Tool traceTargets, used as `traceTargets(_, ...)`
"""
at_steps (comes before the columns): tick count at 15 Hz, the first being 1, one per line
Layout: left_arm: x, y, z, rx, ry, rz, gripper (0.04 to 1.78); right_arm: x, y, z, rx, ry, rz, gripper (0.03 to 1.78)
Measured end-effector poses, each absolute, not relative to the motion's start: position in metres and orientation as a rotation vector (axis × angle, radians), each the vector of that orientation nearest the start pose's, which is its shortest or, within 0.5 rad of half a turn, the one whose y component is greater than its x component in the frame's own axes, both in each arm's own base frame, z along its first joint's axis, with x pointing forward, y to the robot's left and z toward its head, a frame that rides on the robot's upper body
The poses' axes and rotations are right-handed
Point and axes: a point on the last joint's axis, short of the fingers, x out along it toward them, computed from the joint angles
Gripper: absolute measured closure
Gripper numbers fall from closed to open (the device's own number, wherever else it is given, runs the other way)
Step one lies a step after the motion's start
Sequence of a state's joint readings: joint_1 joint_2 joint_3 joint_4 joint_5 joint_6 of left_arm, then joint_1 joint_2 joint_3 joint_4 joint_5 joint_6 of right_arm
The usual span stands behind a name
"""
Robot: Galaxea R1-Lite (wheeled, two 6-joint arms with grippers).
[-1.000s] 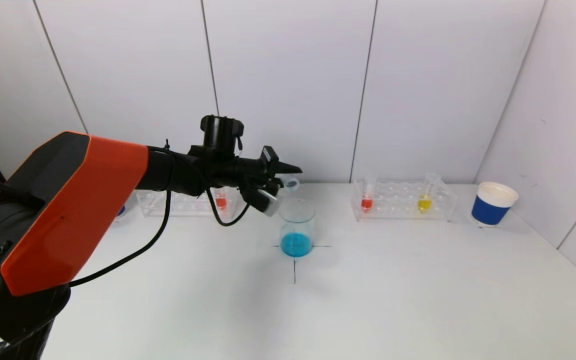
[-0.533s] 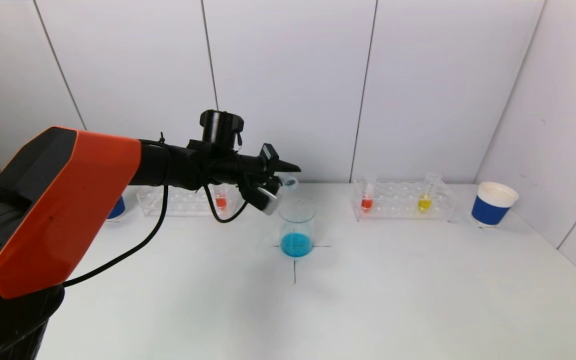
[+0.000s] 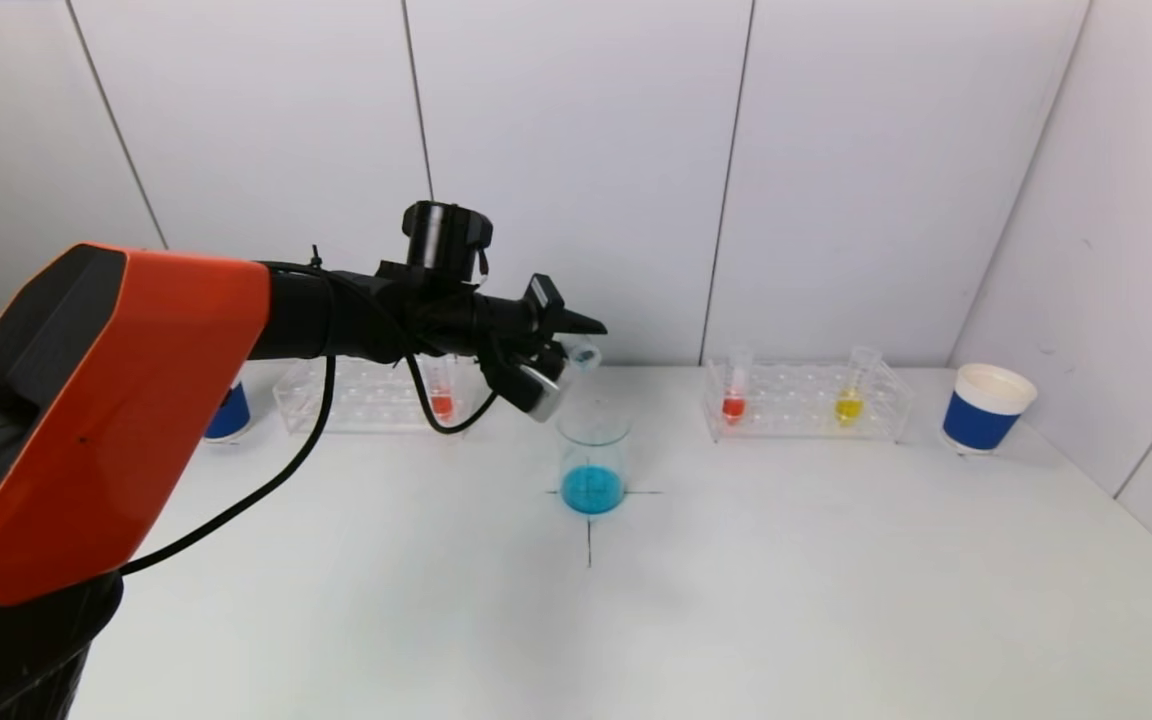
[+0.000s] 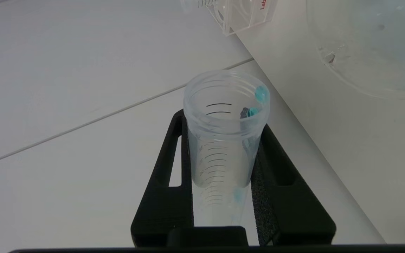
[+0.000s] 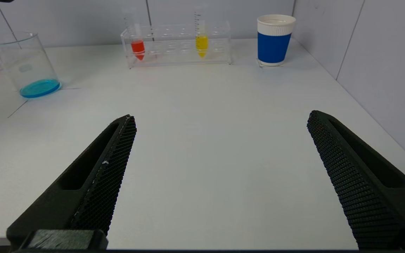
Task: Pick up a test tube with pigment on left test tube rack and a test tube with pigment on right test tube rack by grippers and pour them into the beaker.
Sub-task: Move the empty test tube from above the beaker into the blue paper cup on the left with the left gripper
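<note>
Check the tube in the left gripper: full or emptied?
Nearly empty. The test tube in the left gripper shows clear walls with only blue droplets at rim and tip; blue liquid sits in the beaker.

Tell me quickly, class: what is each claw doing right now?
Left claw: shut on the nearly empty test tube, above the beaker.
Right claw: open, holding nothing, well above the table.
</note>
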State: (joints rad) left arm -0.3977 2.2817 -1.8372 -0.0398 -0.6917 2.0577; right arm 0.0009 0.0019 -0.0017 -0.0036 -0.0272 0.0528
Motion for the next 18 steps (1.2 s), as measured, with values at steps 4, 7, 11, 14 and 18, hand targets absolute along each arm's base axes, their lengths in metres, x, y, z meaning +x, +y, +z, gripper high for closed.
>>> traceTargets(4, 0.429, -0.202, 0.185, 1.760, -0.831, -1.055, 1.35, -0.023, -0.001, 0.076, 0.053, -0.004, -0.026, 0.04)
traceTargets(7, 0.429, -0.202, 0.186, 1.779, -0.840, -1.048, 1.35, -0.023, -0.001, 0.076, 0.053, -0.004, -0.026, 0.04)
traceTargets(11, 0.429, -0.202, 0.186, 1.792, -0.841, -1.043, 1.35, -0.023, -0.001, 0.076, 0.053, -0.004, -0.026, 0.04)
traceTargets(14, 0.429, -0.201, 0.188, 1.787, -0.840, -1.040, 1.35, -0.023, -0.001, 0.076, 0.053, -0.004, -0.026, 0.04)
traceTargets(18, 0.426, -0.198, 0.195, 1.704, -0.784, -1.062, 1.35, -0.023, -0.001, 0.076, 0.053, -0.004, -0.026, 0.04)
